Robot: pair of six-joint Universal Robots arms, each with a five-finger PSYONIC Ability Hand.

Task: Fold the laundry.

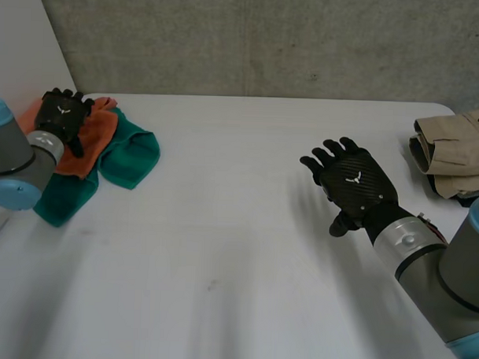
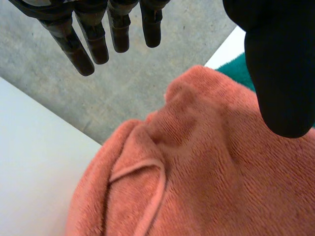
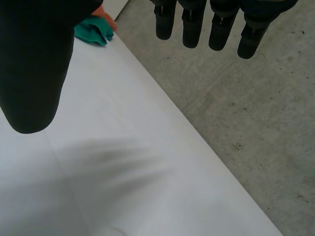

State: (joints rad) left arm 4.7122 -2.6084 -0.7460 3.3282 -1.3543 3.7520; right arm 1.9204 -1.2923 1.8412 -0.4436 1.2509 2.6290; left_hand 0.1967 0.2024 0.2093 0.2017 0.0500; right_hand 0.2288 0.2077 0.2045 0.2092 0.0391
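- Two towels lie heaped at the far left corner of the white table (image 1: 221, 258): an orange terry towel (image 1: 101, 131) rests on top of a teal-green terry towel (image 1: 128, 156), which spreads out from under it toward the middle of the table.
- The left hand (image 1: 63, 114) is over the orange towel. In the left wrist view its fingers (image 2: 76, 51) are straight and reach out past the towel's far edge, with the thumb (image 2: 283, 73) set apart above the pile. It is released and grips nothing; I cannot tell whether the palm touches the cloth.
- The right hand (image 1: 356, 183) hovers above bare table right of the middle, well apart from both heaps. Its fingers (image 3: 189, 29) are spread and straight, so it is released and empty.
- A folded beige garment (image 1: 457, 148) sits at the far right edge of the table, near the right arm, with a strip of dark cloth (image 1: 461, 200) showing beneath it.
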